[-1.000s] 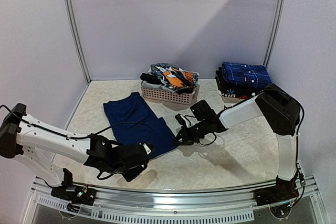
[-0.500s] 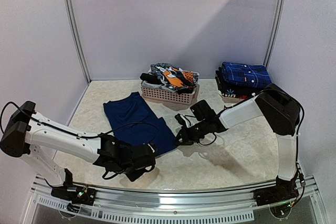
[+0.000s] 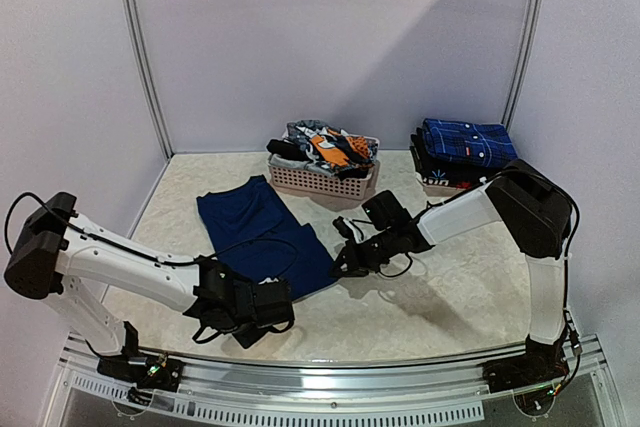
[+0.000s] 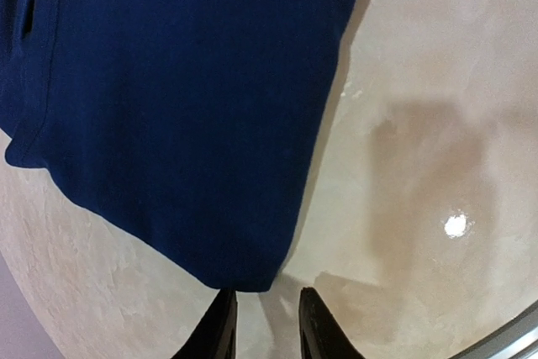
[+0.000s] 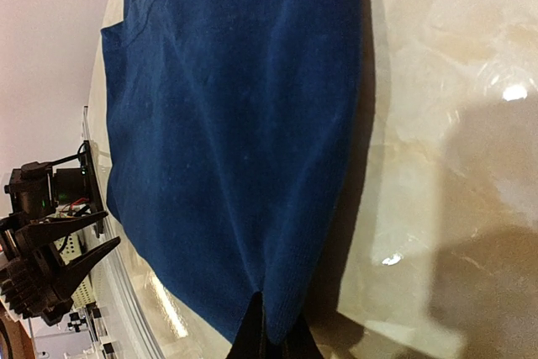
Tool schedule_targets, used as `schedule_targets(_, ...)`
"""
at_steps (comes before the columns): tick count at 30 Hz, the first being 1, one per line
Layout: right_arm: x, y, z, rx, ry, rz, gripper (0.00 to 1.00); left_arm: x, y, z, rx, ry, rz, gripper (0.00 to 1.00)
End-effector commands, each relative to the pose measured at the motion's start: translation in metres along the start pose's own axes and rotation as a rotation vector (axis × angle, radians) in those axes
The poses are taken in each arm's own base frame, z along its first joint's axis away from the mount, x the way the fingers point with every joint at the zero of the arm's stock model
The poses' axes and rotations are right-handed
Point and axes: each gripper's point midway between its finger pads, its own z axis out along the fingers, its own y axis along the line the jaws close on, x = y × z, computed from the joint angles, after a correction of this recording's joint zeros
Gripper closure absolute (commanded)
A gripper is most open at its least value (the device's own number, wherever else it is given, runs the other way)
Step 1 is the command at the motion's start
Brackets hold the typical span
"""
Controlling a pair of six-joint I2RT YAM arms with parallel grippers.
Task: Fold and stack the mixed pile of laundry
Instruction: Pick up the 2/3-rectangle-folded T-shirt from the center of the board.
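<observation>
**Two grippers at the near hem of the navy garment**

We are taking the pink slatted basket (image 3: pixel 320 183) as our marker. It is sitting on the worktop (image 3: pixel 440 287) with the laundry pile (image 3: pixel 325 147) heaped in it, orange, black and white pieces showing above its rim. Just to the right of the basket a folded stack (image 3: pixel 462 147) is resting, a blue checked piece lying on top.

In front of the basket and to its left, toward the arm bases, the navy garment (image 3: pixel 262 232) is lying spread flat, running on a slant away from the basket's left end.

The right gripper (image 3: pixel 342 265) is working in front of the basket, at the garment corner lying nearest below it. In the right wrist view its fingers (image 5: pixel 252 342) are pressing together on the edge of the navy cloth, so we are reading it as clamped on the garment.

The left gripper (image 3: pixel 278 299) is lying farther from the basket, at the garment's nearest corner. In the left wrist view its fingers (image 4: pixel 220 329) are standing apart with nothing between them, the hem corner sitting just beyond the gap, and we cannot tell whether they are touching the cloth
</observation>
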Motion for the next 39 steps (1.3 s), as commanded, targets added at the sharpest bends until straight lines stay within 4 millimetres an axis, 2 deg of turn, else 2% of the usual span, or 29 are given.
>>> schedule_targets(1, 0.024, -0.032, 0.005, 0.087, 0.078, 0.081, 1.0, -0.001, 0.0, 0.003, -0.009, 0.014, -0.005, 0.74)
schedule_targets(16, 0.024, -0.033, 0.007, 0.089, 0.085, 0.087, 1.0, 0.005, 0.002, 0.019, -0.008, 0.054, -0.034, 0.83)
schedule_targets(24, 0.021, -0.031, 0.008, 0.092, 0.096, 0.084, 1.0, 0.01, 0.003, 0.029, -0.009, 0.075, -0.048, 1.0)
schedule_targets(29, 0.02, -0.03, 0.008, 0.094, 0.097, 0.082, 1.0, 0.009, 0.005, 0.028, -0.006, 0.067, -0.057, 1.0)
schedule_targets(39, 0.019, -0.026, -0.003, 0.114, 0.086, 0.067, 1.0, -0.001, -0.009, 0.014, 0.087, 0.042, -0.065, 1.0)
